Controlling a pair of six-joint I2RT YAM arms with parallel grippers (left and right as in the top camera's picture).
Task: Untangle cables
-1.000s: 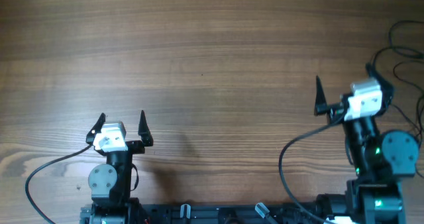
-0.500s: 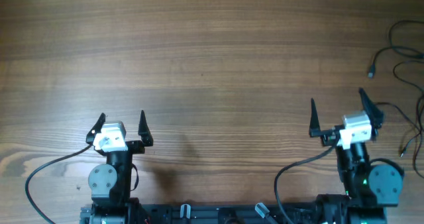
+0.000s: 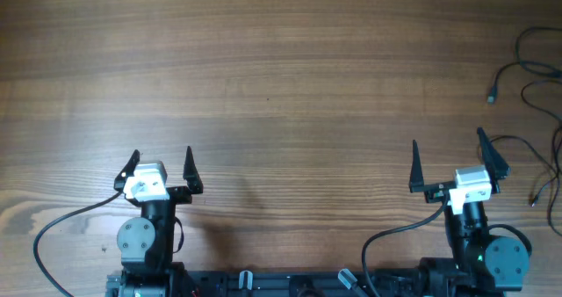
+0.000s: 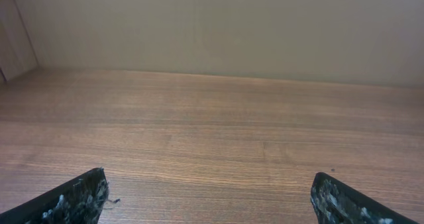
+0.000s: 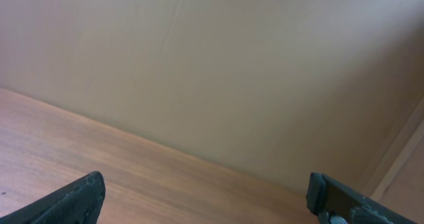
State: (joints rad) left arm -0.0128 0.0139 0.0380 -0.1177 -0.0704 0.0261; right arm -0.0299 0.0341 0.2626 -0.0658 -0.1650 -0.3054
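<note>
Overhead: both arms sit at the near edge of the desk.

Left fingers: spread wide, released, nothing between them. In the left wrist view only bare wood grain shows between the two tips.

Right fingers: also spread wide, released, holding nothing. The right wrist view shows both tips low in frame, with desk surface and a plain beige wall beyond. No wire shows in the gap.

Cables: thin black strands lying loose on the desk at its far right edge, partly running out of frame. One silver-tipped plug end lies beyond the right fingers and slightly to their right, apart from them. Another strand curves just beside the outer right finger; I cannot tell whether it touches. A further small plug end lies to the right of that arm's wrist.

The cables are well apart from the left fingers, across the whole width of the desk.
</note>
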